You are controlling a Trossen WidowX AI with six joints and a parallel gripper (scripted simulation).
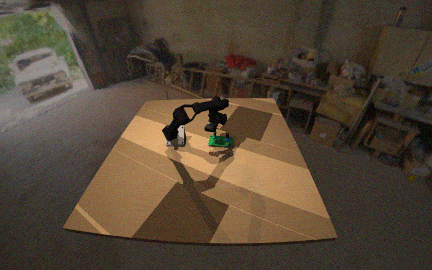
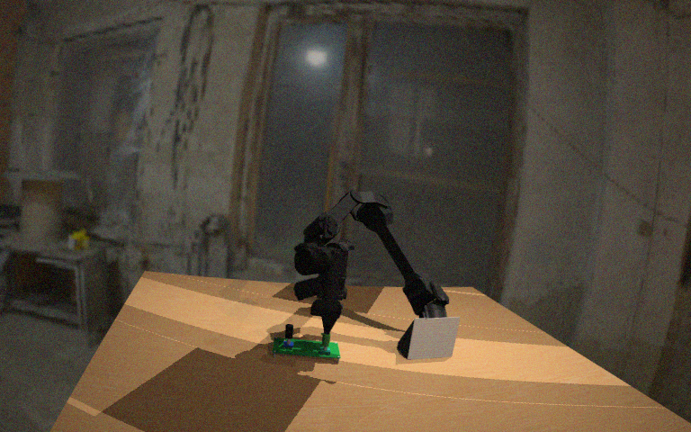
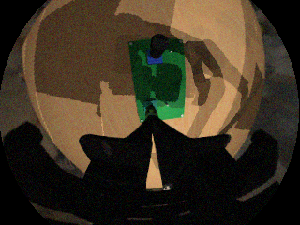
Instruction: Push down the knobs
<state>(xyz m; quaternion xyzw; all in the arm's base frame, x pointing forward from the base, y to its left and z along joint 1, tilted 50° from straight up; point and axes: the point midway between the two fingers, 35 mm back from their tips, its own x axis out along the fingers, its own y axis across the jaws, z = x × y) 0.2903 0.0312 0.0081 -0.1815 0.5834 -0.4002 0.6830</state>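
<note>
The green circuit board (image 1: 220, 145) (image 2: 306, 349) (image 3: 177, 111) stands on the table. A black knob (image 1: 227, 135) (image 2: 289, 330) (image 3: 158, 43) stands upright over the blue potentiometer (image 1: 227, 139) (image 2: 288, 344) (image 3: 155, 58) at the end of the board away from the arm base. A dark green knob (image 1: 215, 134) (image 2: 326, 340) (image 3: 150, 112) stands over the teal potentiometer (image 2: 324, 351) at the end nearer the base. My gripper (image 1: 215, 129) (image 2: 326, 332) (image 3: 151, 118) is shut, with nothing between its fingers. Its tips are on or just over the top of the dark green knob. Contact is too small to tell.
The arm's base stands on the table by a pale grey block (image 1: 180, 136) (image 2: 433, 337), beside the board. The wooden table (image 1: 270, 190) (image 2: 484, 407) carries dark patches and arm shadows. The black knob rises above the board at the end away from my fingers.
</note>
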